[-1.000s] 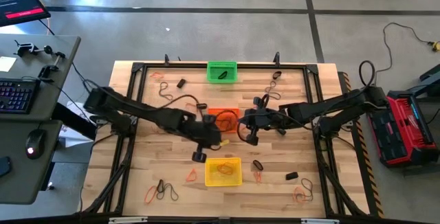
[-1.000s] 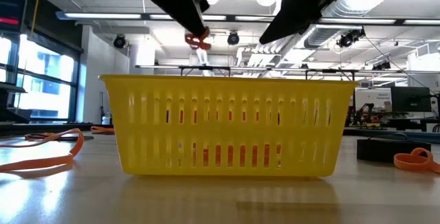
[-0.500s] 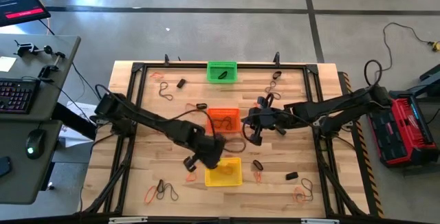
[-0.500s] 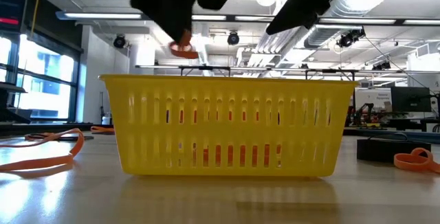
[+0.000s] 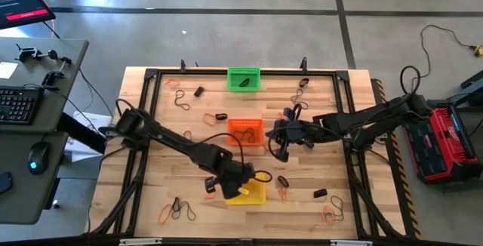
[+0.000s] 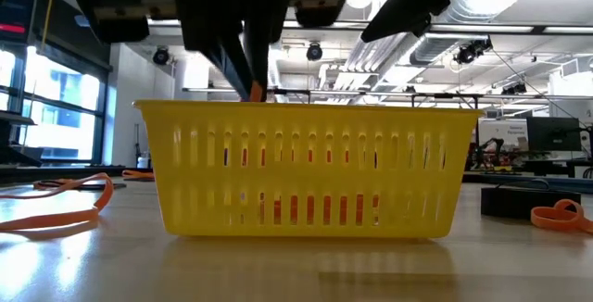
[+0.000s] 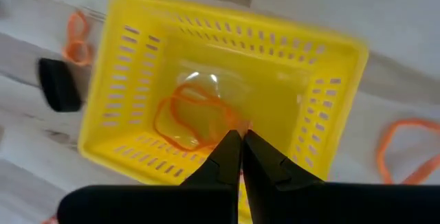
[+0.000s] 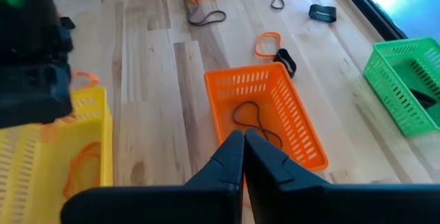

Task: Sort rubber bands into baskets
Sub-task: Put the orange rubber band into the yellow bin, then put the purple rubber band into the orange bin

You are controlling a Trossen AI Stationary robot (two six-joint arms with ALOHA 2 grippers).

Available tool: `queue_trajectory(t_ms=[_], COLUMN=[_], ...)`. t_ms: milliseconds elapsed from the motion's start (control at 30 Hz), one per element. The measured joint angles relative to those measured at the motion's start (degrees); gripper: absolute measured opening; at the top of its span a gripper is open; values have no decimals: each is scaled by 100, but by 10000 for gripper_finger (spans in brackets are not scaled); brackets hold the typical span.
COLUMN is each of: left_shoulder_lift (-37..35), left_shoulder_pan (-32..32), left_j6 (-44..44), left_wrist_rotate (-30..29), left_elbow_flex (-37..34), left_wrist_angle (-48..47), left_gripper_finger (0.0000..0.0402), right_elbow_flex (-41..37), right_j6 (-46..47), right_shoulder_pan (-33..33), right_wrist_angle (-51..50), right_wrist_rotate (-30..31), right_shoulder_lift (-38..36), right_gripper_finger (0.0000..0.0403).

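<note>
My left gripper (image 5: 243, 188) is over the yellow basket (image 5: 253, 193), shut on a thin orange rubber band. Its fingertips (image 6: 252, 81) stand just above the basket's rim. Another orange band (image 7: 192, 119) lies on the yellow basket's floor. My right gripper (image 5: 276, 149) is shut and seems empty, hovering just right of the orange basket (image 5: 244, 131), which holds a thin dark band (image 8: 251, 119). The green basket (image 5: 243, 79) at the far edge holds a short thick black band. My left gripper pinches the orange rubber band between its two fingertips, coming from above and pointing down. Only a small bit of the band (image 6: 255, 91) shows below the tips; it also shows in the left wrist view (image 7: 243, 125). It hangs clear over the yellow basket's inside.
Loose bands lie about the table: orange (image 5: 164, 214) and dark (image 5: 183, 210) ones at the near left, orange (image 5: 330, 214) and thick black (image 5: 321, 193) ones at the near right, more at the far left (image 5: 182, 101) and far right (image 5: 303, 84). A black frame (image 5: 151, 76) rims the table.
My left gripper has gone from beside the orange basket toward the table's near edge and down, carrying the orange band, and now stands over the yellow basket with its tips near the rim. It has stayed shut.
</note>
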Motion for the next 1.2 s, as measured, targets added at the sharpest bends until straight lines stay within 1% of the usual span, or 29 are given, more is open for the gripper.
queue_trajectory(t_ms=[167,467,733,933,1033,1133,1200], left_shoulder_lift=[231,286,286,286,257,136,-7], left_shoulder_pan=[32,74,59,56,58,89,129], left_j6=[181,21,-4,-347,-596,-907,-1059], left_wrist_rotate=[-81,-82,-90,-101,-254,-297,-148], left_elbow_flex=[9,9,12,10,10,8,-45], left_wrist_angle=[24,35,32,35,4,-6,42], left_gripper_finger=[0,2,31,65,78,76,58], right_elbow_flex=[0,-2,-2,-2,-2,-2,-2], right_j6=[-6,-49,-50,-53,-139,-205,-266], right_shoulder_pan=[-43,-43,-43,-43,-43,-43,-43], right_wrist_angle=[-124,-144,-168,-222,-222,-222,-220], right_wrist_rotate=[1,1,2,-4,-6,-11,-17], right_shoulder_lift=[2,2,2,4,4,4,4], right_gripper_finger=[0,0,0,0,0,0,0])
